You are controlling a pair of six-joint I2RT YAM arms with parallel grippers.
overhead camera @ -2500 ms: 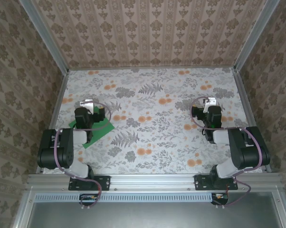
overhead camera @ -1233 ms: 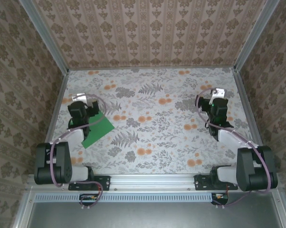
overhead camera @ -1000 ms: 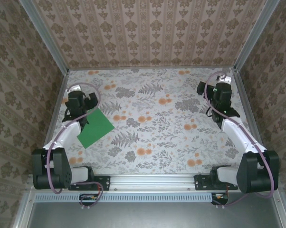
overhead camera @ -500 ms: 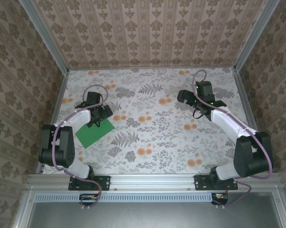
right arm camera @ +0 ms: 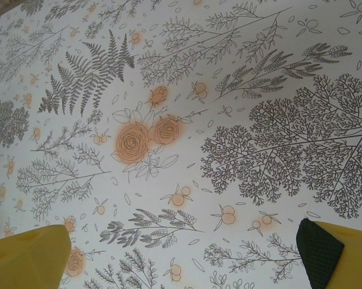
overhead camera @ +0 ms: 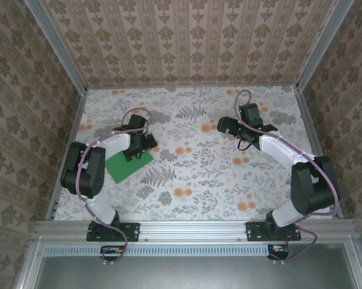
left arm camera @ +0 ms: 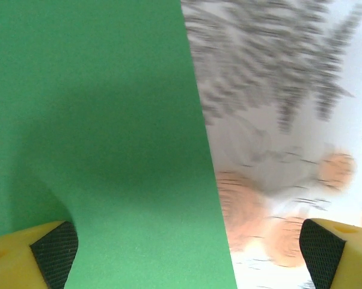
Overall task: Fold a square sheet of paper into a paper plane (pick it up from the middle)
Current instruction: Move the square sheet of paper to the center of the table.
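The square sheet of paper [overhead camera: 127, 165] lies flat on the floral tablecloth at the left, bright green and unfolded. My left gripper [overhead camera: 140, 149] is down on its upper right part, dragging it to the right. In the left wrist view the sheet [left arm camera: 97, 138] covers the left half, and its straight right edge runs between the spread yellow fingertips [left arm camera: 46, 256] of the open left gripper [left arm camera: 187, 259]. My right gripper [overhead camera: 225, 126] hangs open over bare cloth right of centre, facing left. Its fingertips [right arm camera: 340, 256] stand wide apart, and the right gripper [right arm camera: 184, 259] holds nothing.
The floral tablecloth [overhead camera: 193, 174] covers the table. Patterned walls [overhead camera: 187, 42] and aluminium rails [overhead camera: 70, 138] close in the back and both sides. The arm bases [overhead camera: 112, 229] are bolted to the near rail.
Both arms have swung in from the table's sides. The left gripper has moved right and come down on the green sheet's edge. The right gripper has moved left toward the centre. Both stay open.
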